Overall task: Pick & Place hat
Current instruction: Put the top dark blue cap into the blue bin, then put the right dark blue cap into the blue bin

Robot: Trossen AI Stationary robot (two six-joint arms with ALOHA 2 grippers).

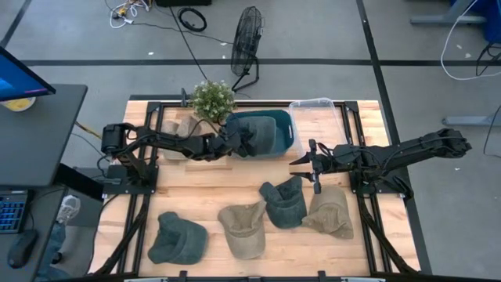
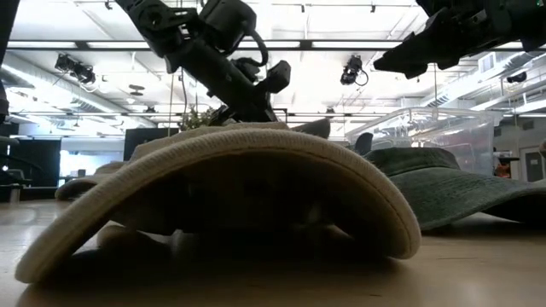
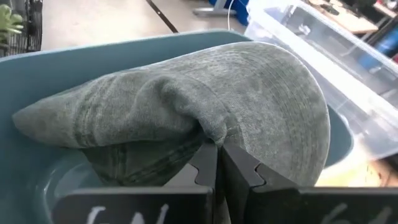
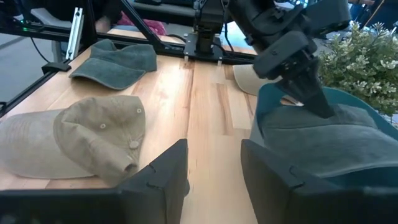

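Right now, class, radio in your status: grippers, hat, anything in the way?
Left gripper shut on green hat, over teal bin. Right gripper open, waiting above table. Nothing in the way.

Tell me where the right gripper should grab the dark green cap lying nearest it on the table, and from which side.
Take the dark green cap by its raised crown, coming straight down from above. It overlaps the tan cap beside it, so its edges look crowded, while the crown stands clear. The right gripper, open, hovers close by; the left gripper is busy holding a green hat over the teal bin.

Robotics lab: floor cables [image 1: 188, 31], monitor [image 1: 22, 81].
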